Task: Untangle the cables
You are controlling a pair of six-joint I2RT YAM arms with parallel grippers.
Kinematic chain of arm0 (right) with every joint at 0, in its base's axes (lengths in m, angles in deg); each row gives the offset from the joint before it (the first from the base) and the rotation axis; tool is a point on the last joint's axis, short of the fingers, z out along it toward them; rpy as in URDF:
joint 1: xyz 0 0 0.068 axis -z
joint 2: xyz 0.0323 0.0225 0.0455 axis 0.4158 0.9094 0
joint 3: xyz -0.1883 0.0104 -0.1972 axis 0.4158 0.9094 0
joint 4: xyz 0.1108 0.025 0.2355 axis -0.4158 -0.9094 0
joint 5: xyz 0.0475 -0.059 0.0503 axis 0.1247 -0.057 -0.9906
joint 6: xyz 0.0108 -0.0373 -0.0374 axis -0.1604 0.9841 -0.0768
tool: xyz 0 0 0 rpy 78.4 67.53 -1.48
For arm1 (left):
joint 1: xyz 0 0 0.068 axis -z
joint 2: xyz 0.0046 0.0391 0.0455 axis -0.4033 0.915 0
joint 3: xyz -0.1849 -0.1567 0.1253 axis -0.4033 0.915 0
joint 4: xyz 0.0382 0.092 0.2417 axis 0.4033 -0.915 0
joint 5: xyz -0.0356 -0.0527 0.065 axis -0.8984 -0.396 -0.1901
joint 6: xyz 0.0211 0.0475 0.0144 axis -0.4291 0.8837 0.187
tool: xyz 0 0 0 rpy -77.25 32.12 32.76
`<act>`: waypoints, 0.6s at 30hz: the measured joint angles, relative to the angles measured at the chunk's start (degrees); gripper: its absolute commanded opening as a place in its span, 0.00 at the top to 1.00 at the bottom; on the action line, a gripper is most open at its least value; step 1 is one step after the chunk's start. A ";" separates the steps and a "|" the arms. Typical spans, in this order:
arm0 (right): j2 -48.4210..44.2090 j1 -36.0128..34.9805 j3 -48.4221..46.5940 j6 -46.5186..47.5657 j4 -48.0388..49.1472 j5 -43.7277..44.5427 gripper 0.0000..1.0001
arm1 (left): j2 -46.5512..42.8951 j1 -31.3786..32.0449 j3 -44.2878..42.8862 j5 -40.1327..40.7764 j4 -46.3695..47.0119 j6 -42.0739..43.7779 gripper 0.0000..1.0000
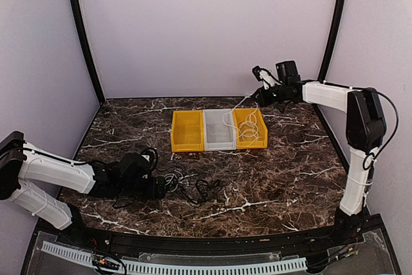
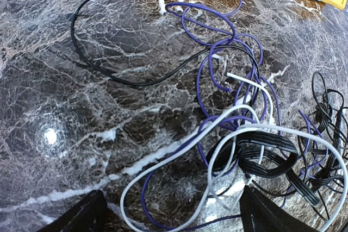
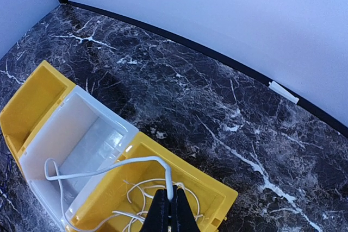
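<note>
**White cable pinched over the bins, the other cords knotted at the left gripper**

The dark marble table (image 1: 290, 178) carries a row of three plastic bins towards its back: a left yellow bin (image 1: 187, 147), a milky white middle bin (image 1: 220, 145) and a right yellow bin (image 1: 252, 145). The right gripper (image 3: 169, 194) hangs above the right yellow bin, fingers pressed together on a thin white cable (image 3: 81, 173). From the pinch the cable drops into that bin, lies coiled there and loops over the wall into the middle bin.

The left gripper (image 2: 172, 210) sits low at the near left of the table, its fingers wide apart. A tangle of thin cords (image 2: 239, 134) lies on the marble just ahead of it, mostly towards the right finger, and its nearest loops reach in between the two fingers. The tangle holds a violet-looking cord (image 2: 209, 28), a white strand (image 2: 234, 129) and a flat black bundle (image 2: 261, 158). A single black cord (image 2: 109, 74) curves away to the left.
</note>
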 measured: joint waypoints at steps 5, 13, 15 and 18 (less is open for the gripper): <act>2.03 1.20 0.57 0.61 -0.70 0.74 1.00 | -0.11 0.00 0.13 0.00 0.09 -0.31 0.12; 2.05 0.63 3.06 5.05 -0.63 11.15 1.00 | -0.11 0.00 0.15 -0.02 0.37 -0.46 0.12; 1.99 0.61 4.04 5.86 -0.59 13.57 1.00 | -0.11 0.00 0.17 -0.04 0.39 -0.44 0.12; 1.44 0.61 5.75 7.06 -0.55 17.42 1.00 | -0.11 0.00 0.24 -0.02 0.48 -0.44 0.11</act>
